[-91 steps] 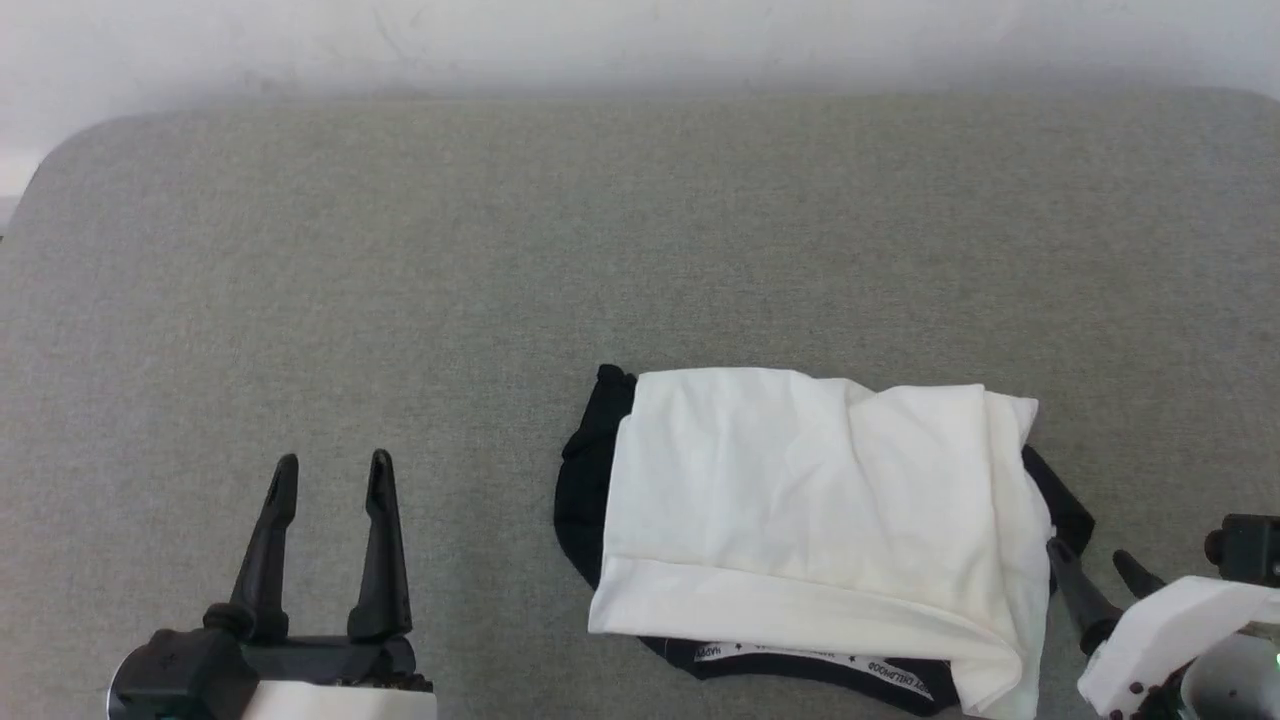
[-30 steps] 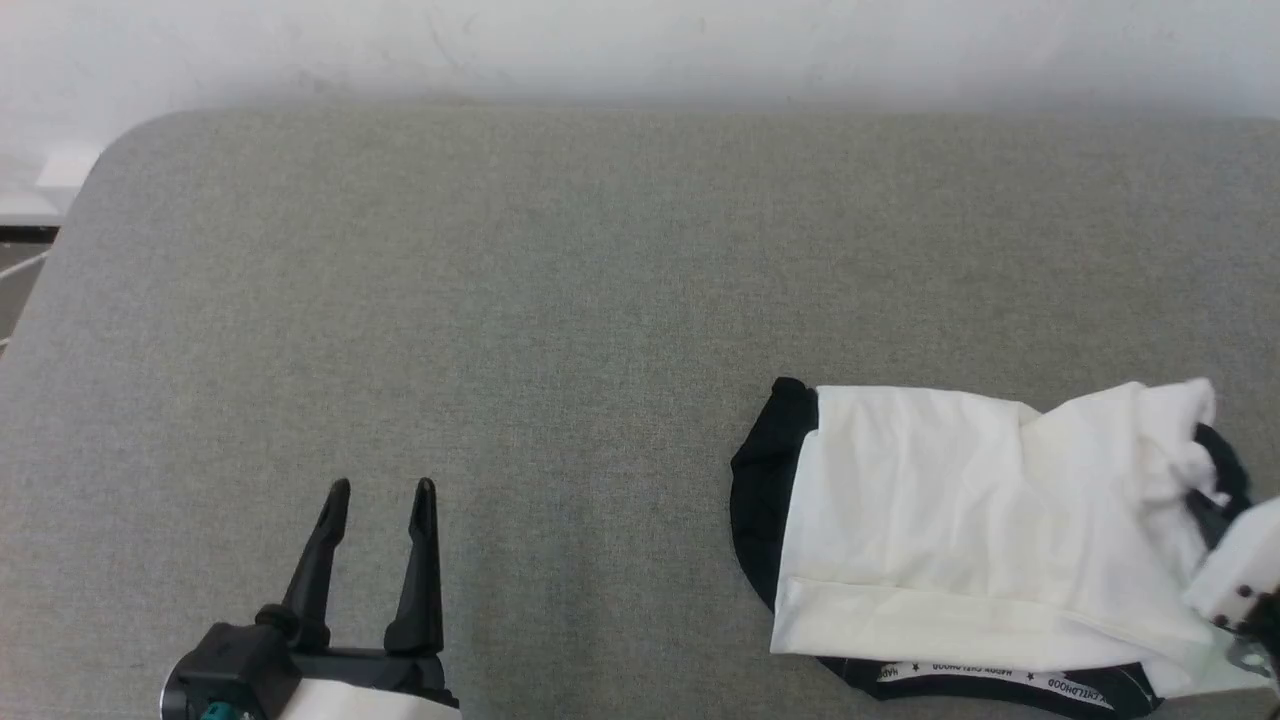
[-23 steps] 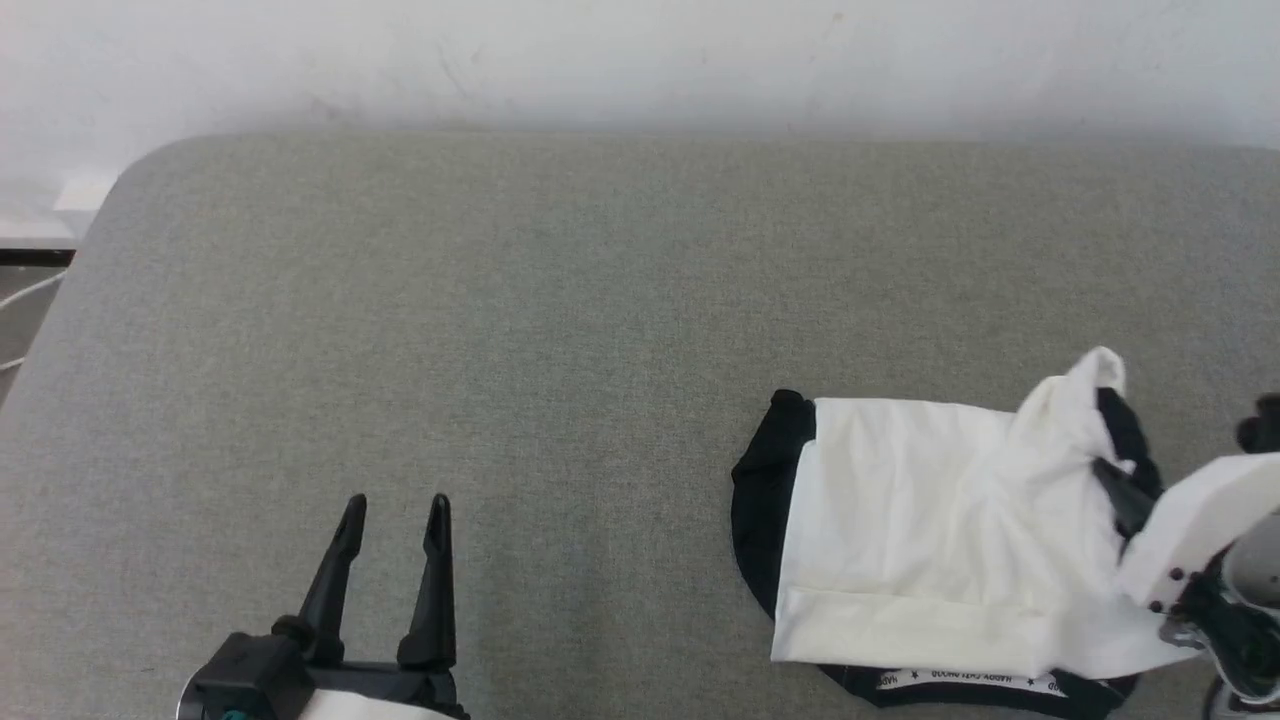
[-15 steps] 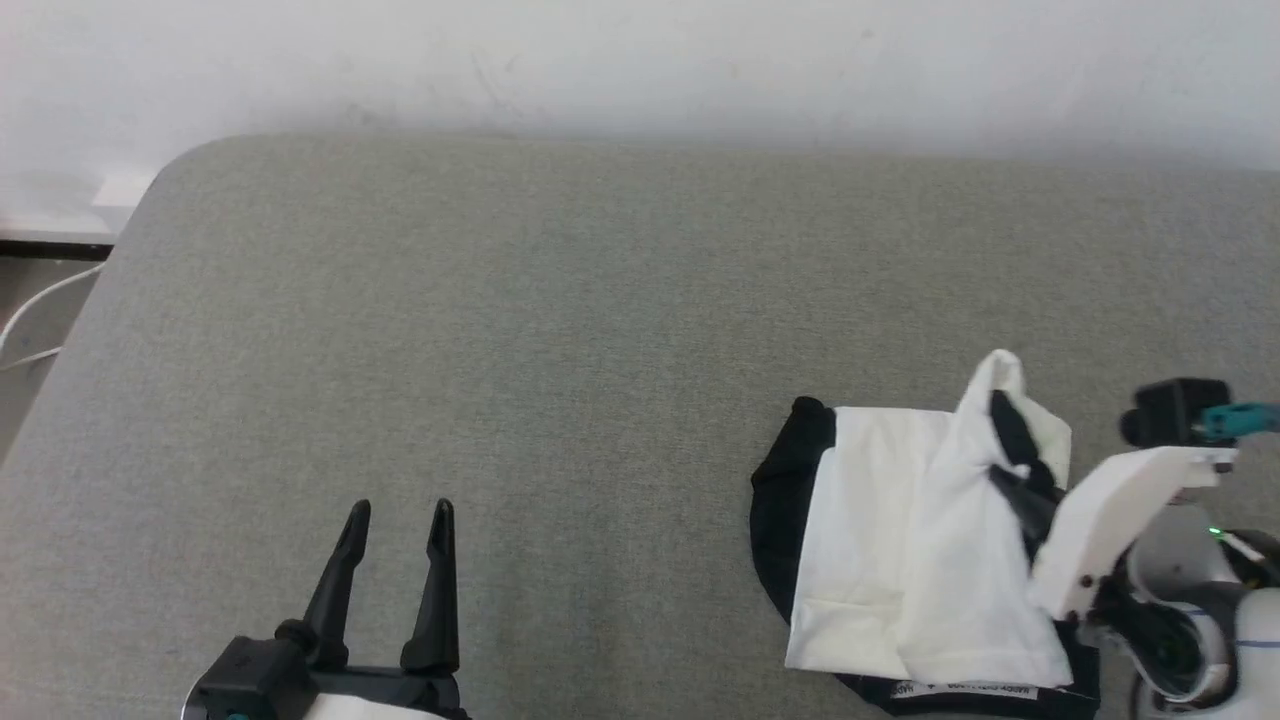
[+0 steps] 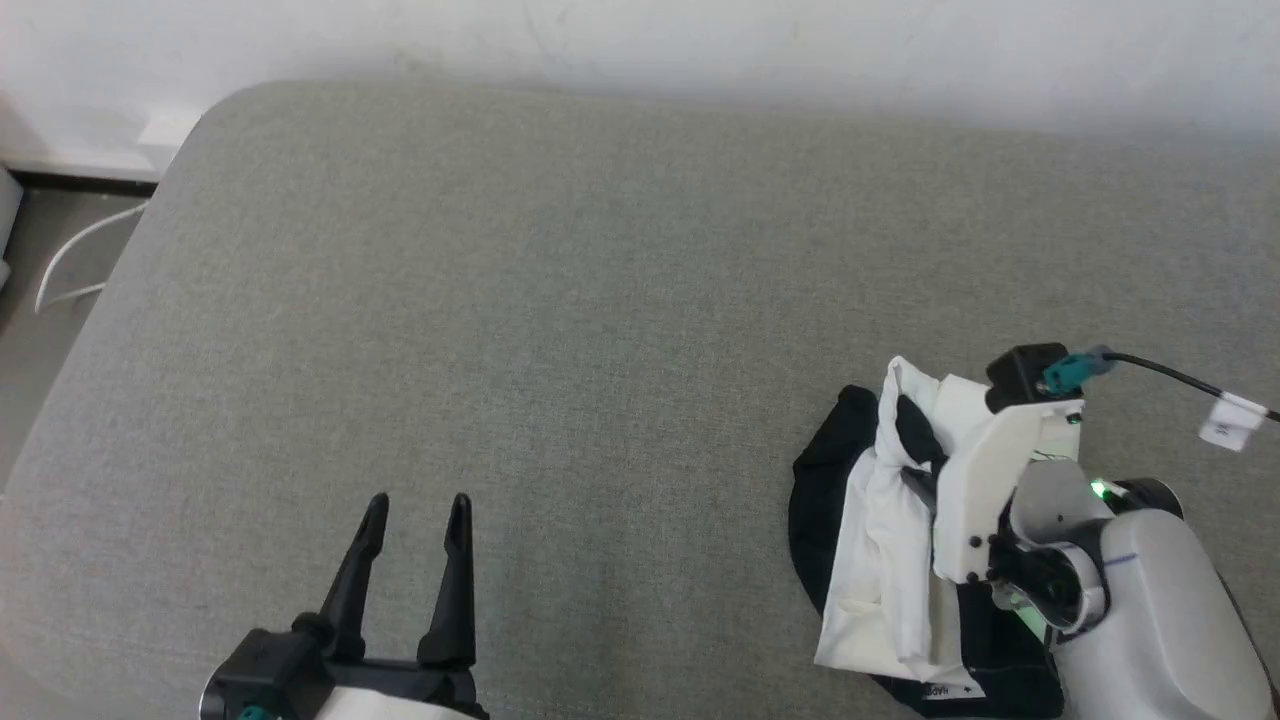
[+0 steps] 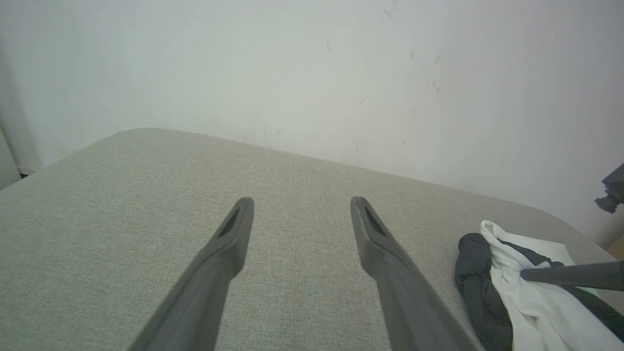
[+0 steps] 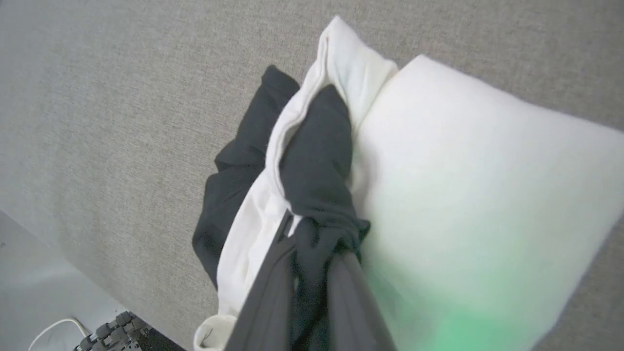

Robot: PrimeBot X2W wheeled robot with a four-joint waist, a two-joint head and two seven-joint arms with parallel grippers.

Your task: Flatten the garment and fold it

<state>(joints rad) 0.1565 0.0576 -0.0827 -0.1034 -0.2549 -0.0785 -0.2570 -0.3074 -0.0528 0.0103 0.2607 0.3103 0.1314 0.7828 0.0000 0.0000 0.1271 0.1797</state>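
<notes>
Grey woven tabletop [image 5: 600, 300]; soft bunched garment [image 5: 880, 540] in right claw [image 7: 314, 246]

We see a soft white T-shirt with black sleeves [image 7: 438, 170]: black cloth between the dark grey fingers [image 7: 263, 302] of our right gripper [image 7: 314, 241], white beside them. Beneath the black fingers [image 5: 450, 590] of our left gripper [image 5: 418, 505], a mottled grey-green woven surface [image 5: 600, 300]

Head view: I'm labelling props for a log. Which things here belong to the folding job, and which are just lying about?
Job: soft white T-shirt with black sleeves; right gripper, shut on its black fabric; open left gripper; grey padded cloth table.
Lying about: thin white cable on the floor, left of the table.
</notes>
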